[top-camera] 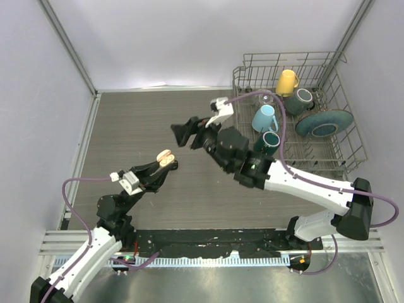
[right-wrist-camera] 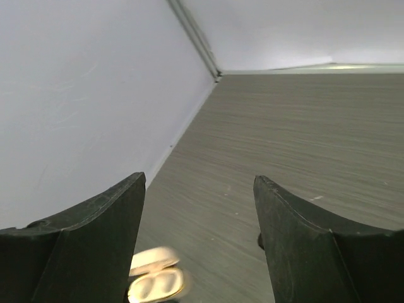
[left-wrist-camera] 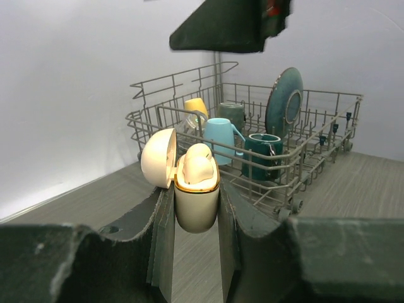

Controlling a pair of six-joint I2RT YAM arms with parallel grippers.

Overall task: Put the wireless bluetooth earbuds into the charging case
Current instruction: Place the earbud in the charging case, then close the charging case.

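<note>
the charging case (left-wrist-camera: pixel 197 205), a smooth cream egg-shaped shell with a gold rim, stands upright, pinched between the dark flat fingers of my left gripper (top-camera: pixel 167 165). its domed lid (left-wrist-camera: pixel 158 158) is hinged open. a rounded cream earbud (left-wrist-camera: pixel 199 165) bulges above the rim. in the top view the case sits centre-left over the grey wood-grain table (top-camera: pixel 139 120). the wire dish rack (top-camera: pixel 284 55) is well apart at upper right. my right gripper (top-camera: pixel 188 129) hovers near, up and right of the case, jaws wide and empty, its arm reaching in from lower right.
</note>
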